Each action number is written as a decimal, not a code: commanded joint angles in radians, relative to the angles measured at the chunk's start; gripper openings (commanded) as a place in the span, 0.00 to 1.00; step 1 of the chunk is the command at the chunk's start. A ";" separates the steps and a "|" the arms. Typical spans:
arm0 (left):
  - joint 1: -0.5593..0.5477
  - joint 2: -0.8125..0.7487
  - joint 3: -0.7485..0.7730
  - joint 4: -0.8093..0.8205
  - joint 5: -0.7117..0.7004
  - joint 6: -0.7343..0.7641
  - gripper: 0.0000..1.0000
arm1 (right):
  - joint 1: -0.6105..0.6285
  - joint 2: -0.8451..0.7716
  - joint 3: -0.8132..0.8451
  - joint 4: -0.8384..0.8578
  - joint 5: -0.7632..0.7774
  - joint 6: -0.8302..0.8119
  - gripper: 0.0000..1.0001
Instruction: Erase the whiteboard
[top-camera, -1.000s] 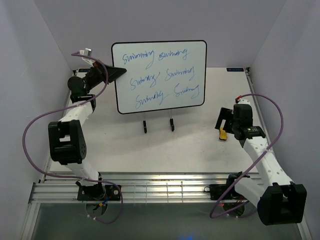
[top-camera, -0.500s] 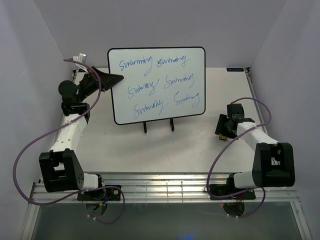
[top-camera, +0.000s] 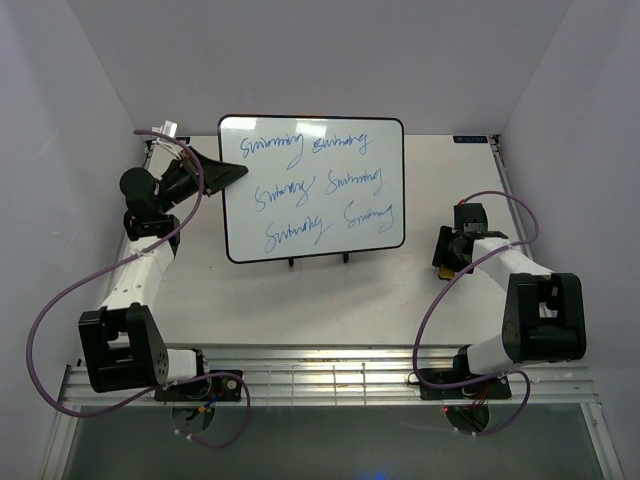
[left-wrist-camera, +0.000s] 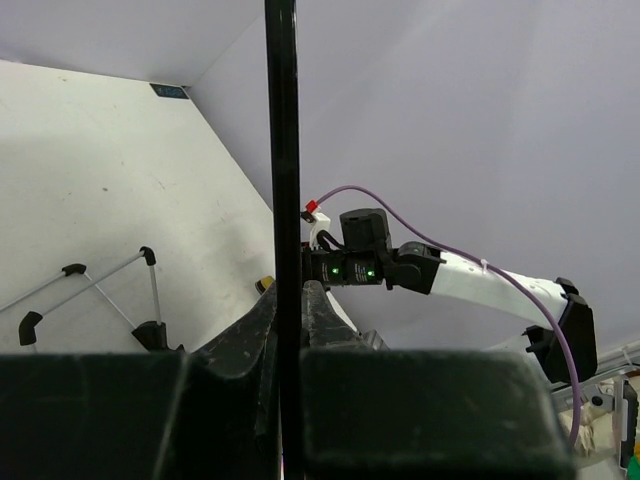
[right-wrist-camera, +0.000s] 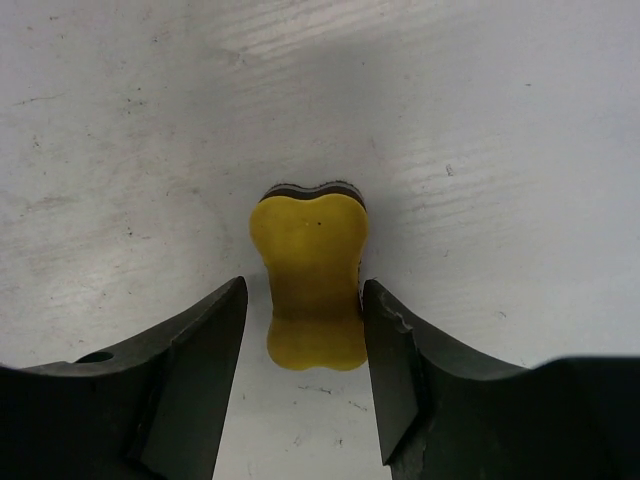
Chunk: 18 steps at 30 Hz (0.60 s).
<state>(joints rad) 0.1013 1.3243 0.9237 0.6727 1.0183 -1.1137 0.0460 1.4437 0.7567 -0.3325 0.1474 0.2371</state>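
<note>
The whiteboard (top-camera: 312, 190) is held up off the table, with three lines of blue cursive writing on it. My left gripper (top-camera: 222, 172) is shut on its left edge. In the left wrist view that black frame edge (left-wrist-camera: 283, 150) runs straight up from between the left gripper's (left-wrist-camera: 290, 300) jaws. My right gripper (top-camera: 447, 255) is down at the table's right side. In the right wrist view, a small yellow eraser block (right-wrist-camera: 310, 290) lies on the table between the right gripper's (right-wrist-camera: 304, 290) jaws. The right finger (right-wrist-camera: 385, 340) touches it; a narrow gap remains beside the left finger (right-wrist-camera: 215, 340).
Two black stand feet (top-camera: 290, 262) (top-camera: 346, 258) rest on the table in front of the board. White walls close in the left, back and right. A metal rail (top-camera: 330, 375) runs along the near edge between the arm bases.
The right gripper has come down over the eraser and its jaws have narrowed around it. The left arm has shifted, and the whiteboard has moved slightly with it.
</note>
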 joint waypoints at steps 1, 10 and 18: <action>0.001 -0.089 0.027 0.077 -0.035 -0.051 0.00 | -0.006 0.026 0.047 0.033 -0.025 -0.028 0.56; 0.001 -0.103 0.017 0.076 -0.021 -0.035 0.00 | -0.009 0.046 0.052 0.036 -0.035 -0.047 0.46; -0.003 -0.108 -0.003 0.068 -0.021 -0.021 0.00 | -0.011 -0.017 0.044 0.021 -0.063 -0.042 0.39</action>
<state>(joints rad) 0.1009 1.2919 0.9218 0.6731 1.0599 -1.0924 0.0395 1.4776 0.7719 -0.3183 0.1074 0.1993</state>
